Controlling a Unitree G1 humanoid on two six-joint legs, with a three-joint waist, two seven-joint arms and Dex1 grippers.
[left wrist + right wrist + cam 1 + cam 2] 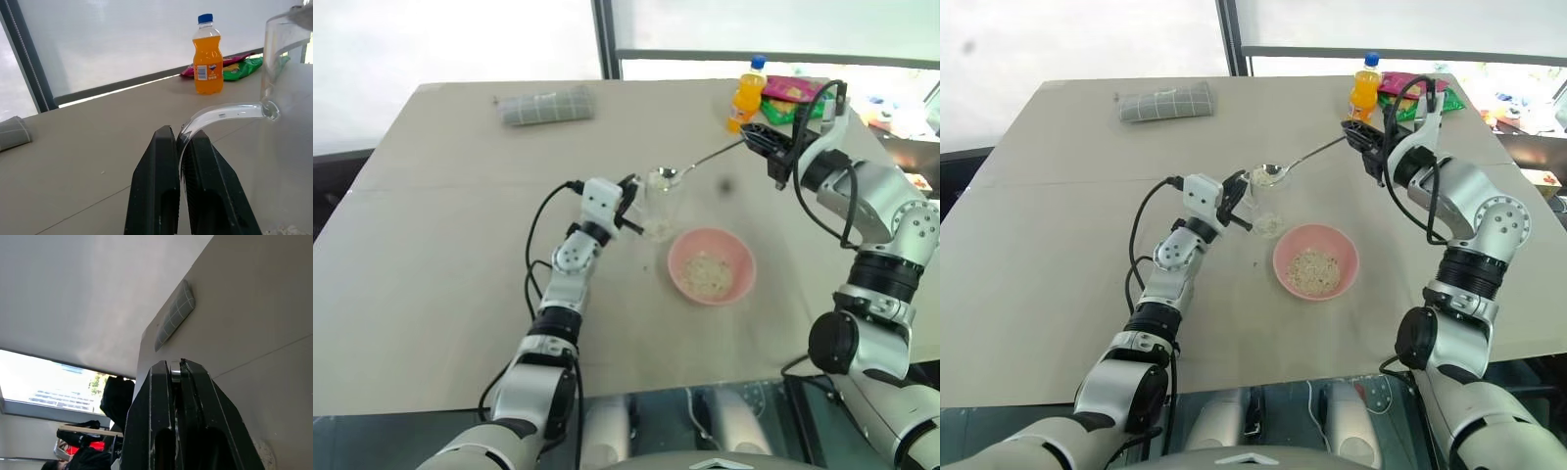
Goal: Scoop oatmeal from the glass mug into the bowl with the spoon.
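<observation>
Spoon point(1293, 163) is slim polished metal: light, stiff, slick. Right hand point(1355, 135) is clamped on the far tip of the handle, so the lever is long and the handle could twist between the pads. Judgement: a hold nearer mid-handle would be steadier, but the end grip gives reach; keep wrist moves slow.

Spoon's oval end sits at the mug point(1266, 208) rim, carrying a small load of oatmeal point(1259, 178). Flakes look dry and loose, so they'll likely spill if the spoon tips.

Mug is clear glass: fragile, smooth, probably light with so little left at the bottom. Left hand point(180, 142) is pinched on the thin curved handle, fingers together with only the glass between them. That's the right place to hold it, though a thin glass loop needs modest force and could pivot in the grip.

Bowl point(1316, 260) sits on the counter point(1058, 245) just beside the mug, toward the robot's right, already holding a pale heap of oatmeal. Short carry from mug to bowl.

Further out: orange bottle point(1364, 90) and snack packets point(793, 95) behind the right hand, folded cloth point(1165, 101) at the far left. All well clear of the carry path.
</observation>
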